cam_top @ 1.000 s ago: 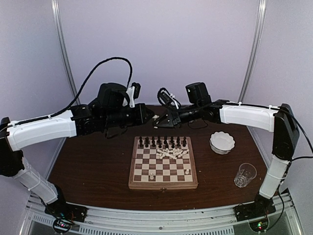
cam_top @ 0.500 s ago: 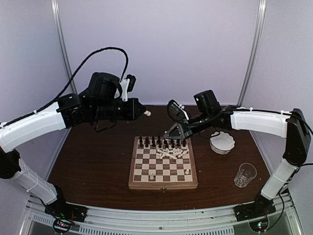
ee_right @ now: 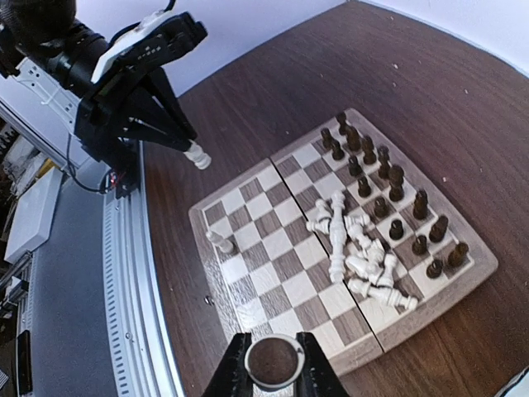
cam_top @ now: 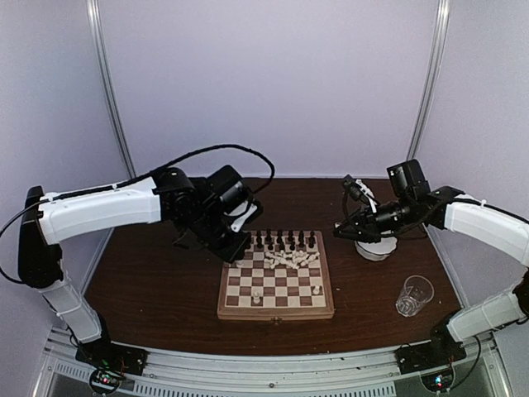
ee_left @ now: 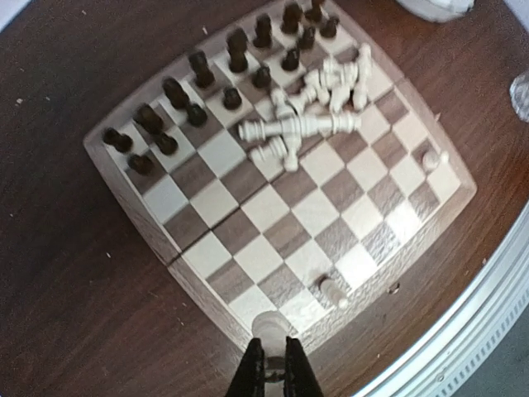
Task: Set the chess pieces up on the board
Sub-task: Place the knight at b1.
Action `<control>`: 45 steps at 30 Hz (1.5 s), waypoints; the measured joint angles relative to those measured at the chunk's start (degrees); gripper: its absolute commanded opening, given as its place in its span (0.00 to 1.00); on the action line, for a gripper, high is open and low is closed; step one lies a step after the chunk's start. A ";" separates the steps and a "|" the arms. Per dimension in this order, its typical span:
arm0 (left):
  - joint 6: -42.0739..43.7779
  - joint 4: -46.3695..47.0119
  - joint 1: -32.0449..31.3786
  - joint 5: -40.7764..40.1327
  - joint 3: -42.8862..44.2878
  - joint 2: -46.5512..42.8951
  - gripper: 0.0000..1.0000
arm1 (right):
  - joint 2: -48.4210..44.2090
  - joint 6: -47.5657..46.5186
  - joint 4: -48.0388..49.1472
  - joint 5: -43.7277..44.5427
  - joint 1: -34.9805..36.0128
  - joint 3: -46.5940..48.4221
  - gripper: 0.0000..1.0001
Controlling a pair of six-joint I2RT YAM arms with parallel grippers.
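Note:
The board [cam_top: 277, 313] lies mid-table, with dark chess pieces [cam_top: 277, 240] in two rows along its far side. A heap of fallen white pieces [cam_top: 289, 259] lies behind the middle. One white piece stands on the near row and one on the second row. My left gripper [cam_top: 238, 251] hangs at the board's left far corner. In its wrist view the left gripper [ee_left: 271, 343] is shut on a white piece [ee_left: 271, 327], seen against the board's [ee_left: 248, 248] near left corner. My right gripper [cam_top: 340, 231] hovers right of the board. The right gripper [ee_right: 274, 341] is shut on a white piece [ee_right: 274, 362], whose dark base faces the camera.
A white scalloped bowl [cam_top: 376, 241] stands right of the board, just beside the right gripper. An upright clear glass [cam_top: 413, 295] is nearer the front right. A metal rail [cam_top: 264, 364] runs along the table's front edge. The left arm reaches over the table's left half.
Both arms came away from behind the board. The left one dropped to the board's left far corner with its white piece. The right one swung right toward the bowl.

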 measured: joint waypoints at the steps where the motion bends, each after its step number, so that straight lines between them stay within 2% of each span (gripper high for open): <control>1: 0.31 -1.09 -0.87 -0.11 0.00 1.14 0.00 | -0.42 -0.90 -0.22 0.44 -0.74 -1.75 0.00; 6: 1.03 -4.22 -4.57 -0.72 -0.02 4.17 0.00 | -1.33 -2.71 -0.85 1.03 -2.58 -4.66 0.00; 12: 0.42 -4.09 -5.33 -0.87 -1.38 5.07 0.00 | -2.43 -3.26 0.15 1.03 -2.86 -4.70 0.00; 31: -6.21 5.84 -6.99 -0.37 -10.03 7.37 0.00 | -3.10 -3.74 1.27 1.05 -4.26 -5.49 0.01; 45: -6.91 7.37 -6.99 -0.44 -10.71 8.48 0.00 | -3.10 -3.74 1.73 1.05 -4.66 -5.97 0.01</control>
